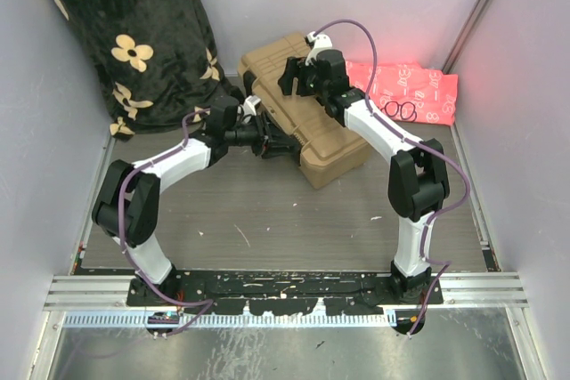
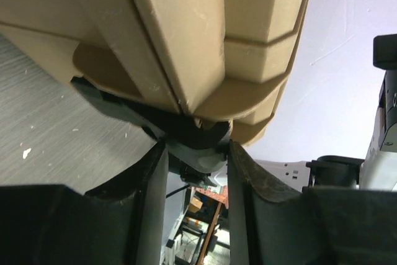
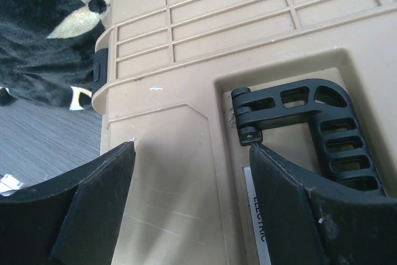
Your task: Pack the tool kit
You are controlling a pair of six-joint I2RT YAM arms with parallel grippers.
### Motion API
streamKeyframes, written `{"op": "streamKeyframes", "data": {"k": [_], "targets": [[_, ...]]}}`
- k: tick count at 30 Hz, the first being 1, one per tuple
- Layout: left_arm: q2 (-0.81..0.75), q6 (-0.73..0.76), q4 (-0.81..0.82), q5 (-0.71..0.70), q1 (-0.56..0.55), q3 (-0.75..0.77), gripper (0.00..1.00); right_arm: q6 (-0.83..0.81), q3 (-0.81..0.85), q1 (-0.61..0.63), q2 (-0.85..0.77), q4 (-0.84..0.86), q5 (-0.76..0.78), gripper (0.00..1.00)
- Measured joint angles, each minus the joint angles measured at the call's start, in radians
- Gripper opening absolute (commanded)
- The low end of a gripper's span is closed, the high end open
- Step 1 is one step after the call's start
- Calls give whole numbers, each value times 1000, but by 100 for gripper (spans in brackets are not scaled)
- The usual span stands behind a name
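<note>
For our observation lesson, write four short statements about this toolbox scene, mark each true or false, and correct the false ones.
1. The right tool is shut on the black handle. False: it is open above the lid of the toolbox, with the handle beside it.
2. The left tool straddles a black latch. True.
3. The floral blanket covers the toolbox. False: it lies behind it, at the back left.
4. A pink cloth lies at the back right. True.
</note>
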Motion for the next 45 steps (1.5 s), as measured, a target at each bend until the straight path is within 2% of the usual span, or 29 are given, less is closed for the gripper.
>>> {"op": "streamKeyframes", "data": {"k": [12,21,22,24,26,29,30,32,34,38,41,45], "targets": [[-21,137,-256,-29,-7,117,0,0,-27,0,-7,39,-2,80],[-26,214,-361,-43,-10,180,0,0,-29,0,-7,42,-7,80],[-26,217,-360,-44,-10,190,2,0,-29,0,-7,43,-9,80],[-30,224,-344,-42,-13,202,28,0,-31,0,-7,47,-14,80],[-40,229,-307,-37,-13,196,60,0,-31,0,-7,47,-18,80],[-84,199,-121,-39,-12,79,92,0,-31,0,-7,48,-24,80],[-103,174,-51,-42,-10,12,99,0,-31,0,-7,48,-26,80],[-128,102,117,-45,-2,-140,98,0,-32,0,-7,48,-27,80],[-143,64,279,-43,14,-214,98,-2,-33,0,-7,50,-26,80],[-181,38,504,-51,63,-362,98,-6,-33,0,-7,50,-26,80],[-155,39,616,-58,91,-427,98,-10,-32,0,-7,49,-26,81],[-45,23,703,-61,95,-446,98,-15,-17,0,-3,27,-26,81]]}}
